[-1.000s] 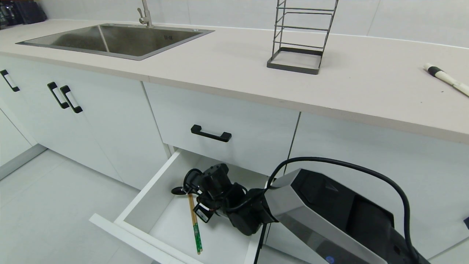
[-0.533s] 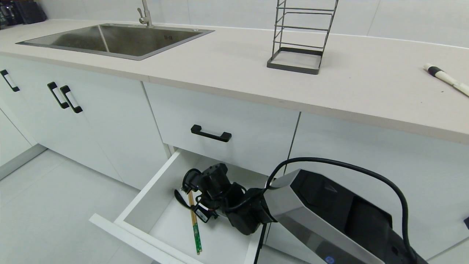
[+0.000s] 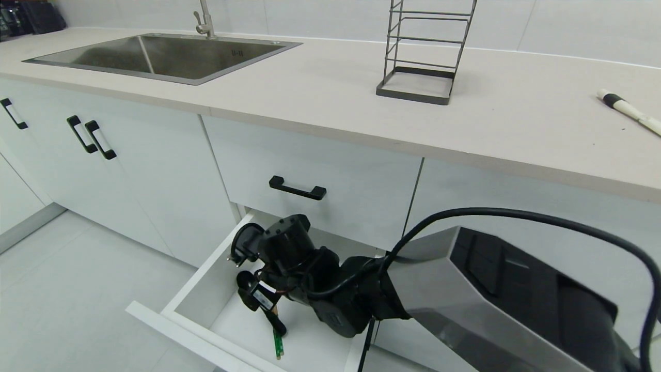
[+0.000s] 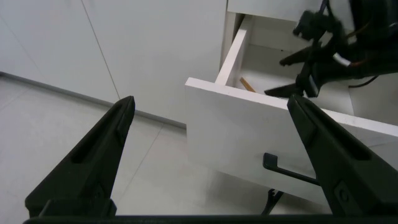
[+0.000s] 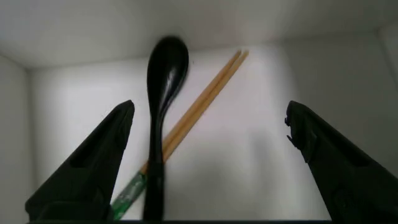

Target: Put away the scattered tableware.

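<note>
Kitchen: a pale counter (image 3: 310, 98) runs across the upper part of the head view, with a sink (image 3: 155, 54) at upper left and a wire rack (image 3: 423, 51) at upper centre. White cabinets stand below.
Storage: the lower drawer (image 3: 204, 274) stands pulled open at lower centre.
Stowed: wooden chopsticks (image 5: 205, 99) with green ends lie side by side on the drawer floor. A black spoon (image 5: 163, 93) lies flat with them, its handle crossing them.
Right arm: the right gripper (image 5: 208, 112) hangs inside the drawer above both, jaws wide and holding nothing.
Left arm: the left gripper (image 4: 210, 102) sits outside, facing the drawer front, jaws wide and empty.
Leftover: a white utensil (image 3: 627, 108) with a black band lies on the counter at the far right edge. I cannot tell what kind it is.
Stage: spoon and chopsticks look stowed, and the utensil seems to be the piece left.
Key relation: from the right gripper the utensil lies up and far to the right in the head view, well apart, on the counter above. Its long axis slants from upper left to lower right. The right arm looks the nearer one.
Next: the right gripper probably needs to lift clear of the drawer, then close across the utensil's length.
</note>
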You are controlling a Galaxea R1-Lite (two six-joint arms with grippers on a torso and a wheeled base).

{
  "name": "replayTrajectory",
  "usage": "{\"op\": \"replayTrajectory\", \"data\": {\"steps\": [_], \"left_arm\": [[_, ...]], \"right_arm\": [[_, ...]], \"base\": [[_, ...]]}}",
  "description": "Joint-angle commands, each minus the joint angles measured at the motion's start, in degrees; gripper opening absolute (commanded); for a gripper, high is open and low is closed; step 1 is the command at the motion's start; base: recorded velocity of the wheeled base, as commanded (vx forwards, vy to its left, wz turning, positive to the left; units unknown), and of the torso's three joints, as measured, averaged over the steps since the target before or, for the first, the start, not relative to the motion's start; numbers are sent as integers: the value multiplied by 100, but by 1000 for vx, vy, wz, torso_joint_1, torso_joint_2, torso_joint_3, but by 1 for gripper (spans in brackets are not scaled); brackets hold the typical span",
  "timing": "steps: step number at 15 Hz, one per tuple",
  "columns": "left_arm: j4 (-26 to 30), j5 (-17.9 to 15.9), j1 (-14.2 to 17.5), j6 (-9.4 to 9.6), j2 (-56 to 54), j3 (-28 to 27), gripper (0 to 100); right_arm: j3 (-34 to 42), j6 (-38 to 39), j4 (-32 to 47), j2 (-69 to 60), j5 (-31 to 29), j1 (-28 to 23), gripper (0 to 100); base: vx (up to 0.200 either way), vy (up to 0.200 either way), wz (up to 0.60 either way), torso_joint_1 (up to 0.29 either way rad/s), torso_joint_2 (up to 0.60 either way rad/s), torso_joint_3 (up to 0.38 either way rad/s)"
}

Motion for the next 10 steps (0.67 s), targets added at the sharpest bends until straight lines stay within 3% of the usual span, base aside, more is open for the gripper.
{"op": "replayTrajectory", "data": {"steps": [1,3,10], "left_arm": [[0,1,1,0,7,7,100],[0,1,1,0,7,-2,100],[0,1,1,0,7,-2,100]], "right_arm": [[673,-10,-65,-886,-1,287,100],[989,-10,-83,-1185,-1,331,100],[3591,-45,-1155,-3189,16,472,100]], "base": [[0,0,0,0,0,0],[0,0,0,0,0,0],[0,0,0,0,0,0]]}}
